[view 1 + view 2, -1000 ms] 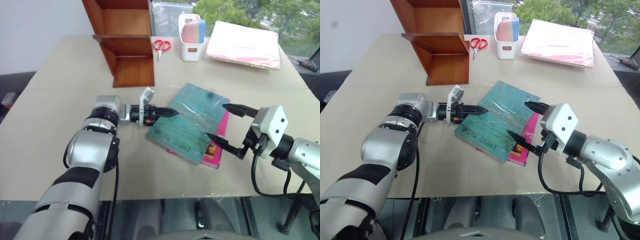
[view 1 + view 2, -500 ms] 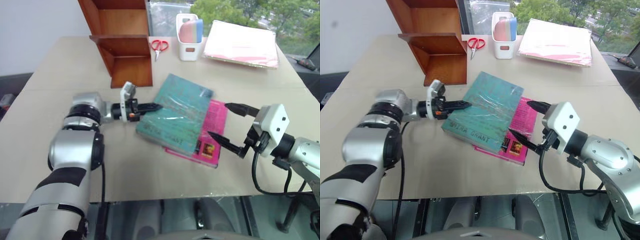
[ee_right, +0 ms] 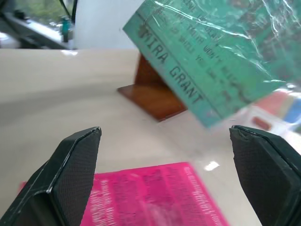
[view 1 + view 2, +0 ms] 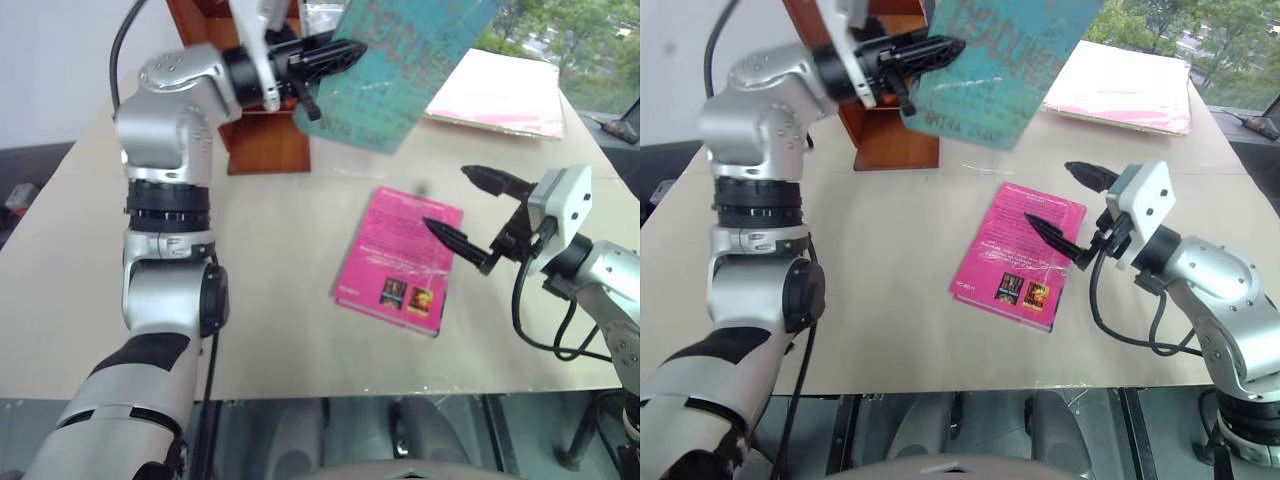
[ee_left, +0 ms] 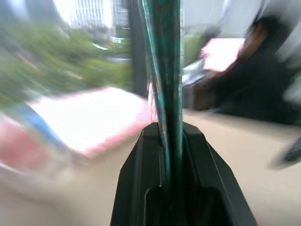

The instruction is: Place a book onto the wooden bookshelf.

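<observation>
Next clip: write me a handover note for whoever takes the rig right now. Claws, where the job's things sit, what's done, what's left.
Left claw: shut on the green book, held up in the air in front of the wooden shelf.
Right claw: open, empty, hovering over the pink book on the table.
Done: green book gripped and off the table.
Left: carry it into a shelf compartment and release.

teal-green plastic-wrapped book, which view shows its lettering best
The right wrist view: the teal-green plastic-wrapped book faces it, "MIRA GRANT" readable. The head views show it raised in the left gripper, top cropped. The left wrist view shows its edge between the fingers.
</observation>
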Motion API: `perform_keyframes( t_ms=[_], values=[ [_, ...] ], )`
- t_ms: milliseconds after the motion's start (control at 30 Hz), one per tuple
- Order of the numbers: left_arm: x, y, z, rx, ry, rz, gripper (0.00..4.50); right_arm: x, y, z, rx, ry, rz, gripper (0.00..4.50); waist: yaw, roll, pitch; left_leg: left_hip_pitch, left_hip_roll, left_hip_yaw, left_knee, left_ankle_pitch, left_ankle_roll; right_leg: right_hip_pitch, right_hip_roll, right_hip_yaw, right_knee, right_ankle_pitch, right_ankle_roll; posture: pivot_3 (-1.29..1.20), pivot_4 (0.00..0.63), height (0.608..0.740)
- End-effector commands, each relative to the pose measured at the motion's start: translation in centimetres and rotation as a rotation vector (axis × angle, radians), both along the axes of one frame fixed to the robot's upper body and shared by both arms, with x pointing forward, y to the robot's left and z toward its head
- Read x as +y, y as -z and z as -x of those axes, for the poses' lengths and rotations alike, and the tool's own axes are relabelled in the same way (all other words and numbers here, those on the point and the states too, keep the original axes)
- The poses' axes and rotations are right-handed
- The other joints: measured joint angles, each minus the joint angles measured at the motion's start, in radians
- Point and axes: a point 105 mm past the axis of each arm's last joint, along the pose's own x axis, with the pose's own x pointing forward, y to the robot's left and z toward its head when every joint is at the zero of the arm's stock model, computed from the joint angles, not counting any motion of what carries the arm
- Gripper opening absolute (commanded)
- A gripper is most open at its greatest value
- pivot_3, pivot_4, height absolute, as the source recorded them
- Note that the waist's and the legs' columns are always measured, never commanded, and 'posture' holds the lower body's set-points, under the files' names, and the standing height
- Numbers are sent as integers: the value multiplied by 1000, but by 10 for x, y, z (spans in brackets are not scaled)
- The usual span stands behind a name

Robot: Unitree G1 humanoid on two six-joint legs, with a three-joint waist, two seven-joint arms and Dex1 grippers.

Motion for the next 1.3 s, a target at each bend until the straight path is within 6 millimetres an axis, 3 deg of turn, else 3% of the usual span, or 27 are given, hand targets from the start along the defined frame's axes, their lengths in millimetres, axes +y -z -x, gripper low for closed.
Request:
perform_keyframes(
  t_ms=[33, 233, 333, 433, 633, 1033, 1067, 1133, 1300],
  values=[
    [-4, -37, 6, -488, -120, -291, 368, 5, -14, 2, -90, -9, -16, 4500, -3, 0, 0, 0, 0, 0, 0, 0, 0, 0, 0, 0, 0, 0, 0, 0, 150, 740],
    [20, -36, -24, -593, -290, -685, 368, -5, -25, -8, -154, 82, -47, 4500, -6, 0, 0, 0, 0, 3, -1, -1, 1, -1, 0, 3, -2, -1, 1, 0, 150, 740],
    [34, -45, -32, -581, -367, -731, 368, -12, -31, -7, -175, 98, -39, 4500, -5, 0, 2, -1, 0, 3, -1, -1, 1, -2, 0, 2, -2, -1, 1, 0, 150, 740],
    [60, -46, -43, -520, -490, -807, 368, -26, -36, -5, -194, 131, -20, 4500, -3, 0, 5, -4, 0, 2, -1, -1, 1, -2, 0, 1, -3, -1, 1, 0, 150, 740],
    [96, -21, -62, -401, -618, -856, 368, -32, -50, -6, -246, 144, -55, 4500, -6, -1, 5, -4, 0, 2, -1, -1, 2, -3, 0, 1, -3, -1, 1, 0, 150, 740],
    [125, 11, -71, -213, -677, -848, 368, -5, -64, -2, -271, -1, -113, 4500, -12, -1, 6, -4, 0, 2, -1, -1, 1, -3, 0, 0, -1, -1, 1, 0, 150, 740],
    [128, 12, -71, -201, -684, -846, 881, -4, -66, -3, -273, -10, -115, 4500, -12, -1, 6, -4, 0, 2, -1, -1, 1, -3, 0, 0, -1, -1, 1, 0, 150, 740],
    [132, 7, -70, -201, -706, -821, 1282, -3, -69, -4, -278, -23, -119, 4500, -17, -1, 6, -4, 0, 2, 0, -1, 2, -3, 0, 1, -1, -1, 1, 0, 150, 740],
    [135, -3, -67, -221, -722, -770, 3633, 4, -77, -4, -303, -55, -162, 4500, -21, -1, 6, -4, 0, 1, 0, -1, 2, -3, 0, 0, -1, -1, 1, 0, 150, 740]
  ],
)
